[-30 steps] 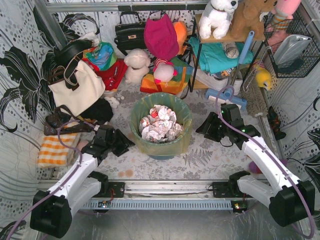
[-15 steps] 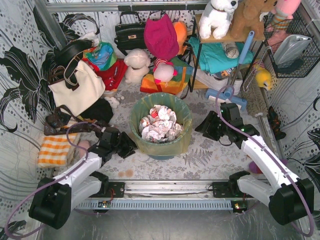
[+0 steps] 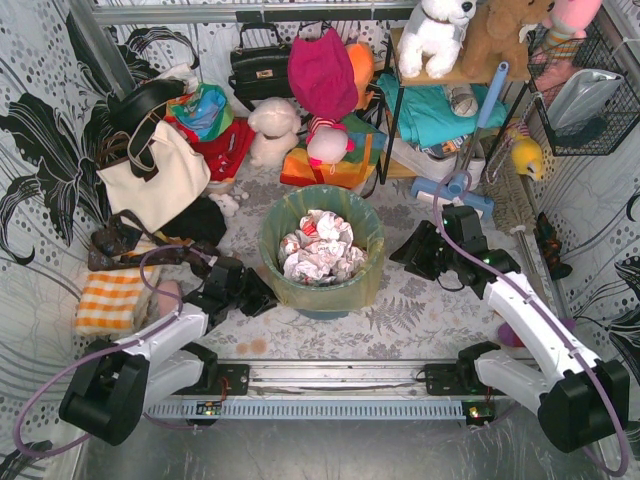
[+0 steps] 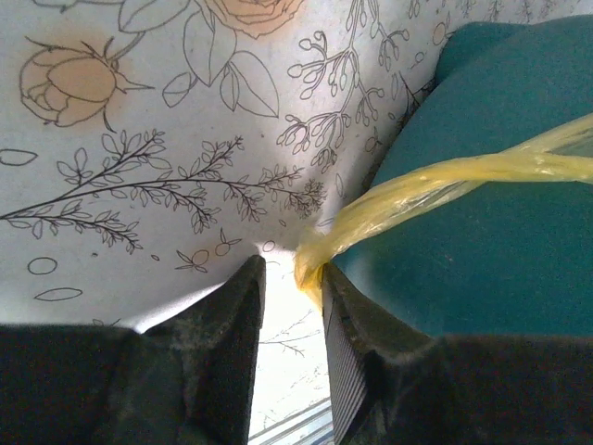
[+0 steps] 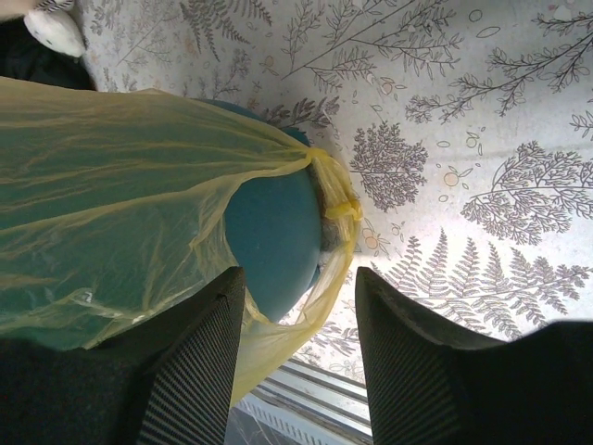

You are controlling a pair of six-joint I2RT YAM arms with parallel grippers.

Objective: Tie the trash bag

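The trash bag (image 3: 322, 292) is thin yellow-green plastic lining a teal bucket (image 3: 325, 306), with crumpled white-and-red paper (image 3: 320, 246) inside. My left gripper (image 3: 257, 296) sits low at the bucket's left foot. In the left wrist view it (image 4: 289, 271) is open with a narrow gap, and a twisted yellow bag strap (image 4: 435, 181) ends at its right fingertip (image 4: 326, 278). My right gripper (image 3: 405, 256) is by the bucket's right side. In the right wrist view it (image 5: 298, 278) is partly open, with a bag handle loop (image 5: 335, 243) hanging down the teal bucket (image 5: 273, 236) in front of it.
A cream tote with black straps (image 3: 155, 172) and an orange-and-white checked cloth (image 3: 110, 298) lie at the left. Stuffed toys (image 3: 272, 130), bags and a shelf (image 3: 440, 110) stand behind the bucket. A blue mop (image 3: 455, 185) leans at the back right. A metal rail (image 3: 330, 375) runs along the near edge.
My left gripper has moved right and down toward the foot of the bucket, its arm folding lower. The right arm has barely moved.
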